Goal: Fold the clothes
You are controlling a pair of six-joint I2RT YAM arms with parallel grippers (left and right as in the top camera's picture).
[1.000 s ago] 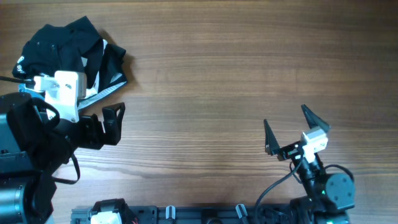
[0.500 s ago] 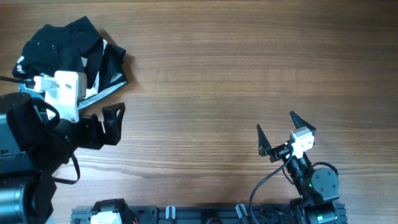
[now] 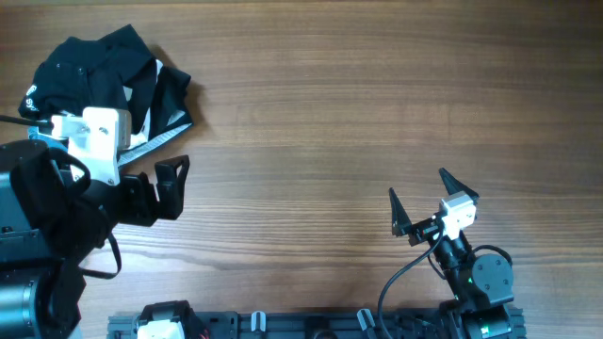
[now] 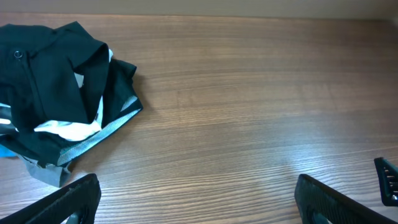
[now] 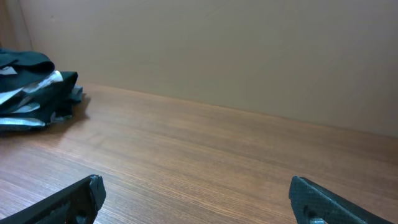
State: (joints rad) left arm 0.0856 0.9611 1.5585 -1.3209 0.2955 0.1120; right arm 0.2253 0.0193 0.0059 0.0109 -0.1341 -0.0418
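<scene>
Lying crumpled in a heap, the black T-shirt (image 3: 89, 61) occupies the far left corner of the wooden table (image 3: 358, 104), unfolded and touched by neither arm. Beneath and beside it, other cloth shows: a white garment (image 4: 65, 129) with a grey striped edge (image 4: 102, 132) pokes out at the near right side of the heap, and a scrap of light-blue fabric (image 4: 6, 151) sits at its near left edge.

The tabletop is warm brown wood with grain running left to right. Most of it is bare boards. A plain beige wall (image 5: 249, 50) rises behind its far edge.

The left gripper (image 3: 177, 188) hangs just in front of the heap, its fingers spread wide and holding nothing. The right gripper (image 3: 417, 185) is well apart, near the front right of the table, its jaws likewise parted and empty.

Differences between views:
- **Overhead camera:** it alone shows both arms at once, the gap between them, and a small white mark (image 3: 30, 100) on the shirt's left side.
- **Left wrist camera:** it alone separates the layers of the heap.
- **Right wrist camera:** it takes in the most of the wall, with the heap as a low dark mound at the far left.
</scene>
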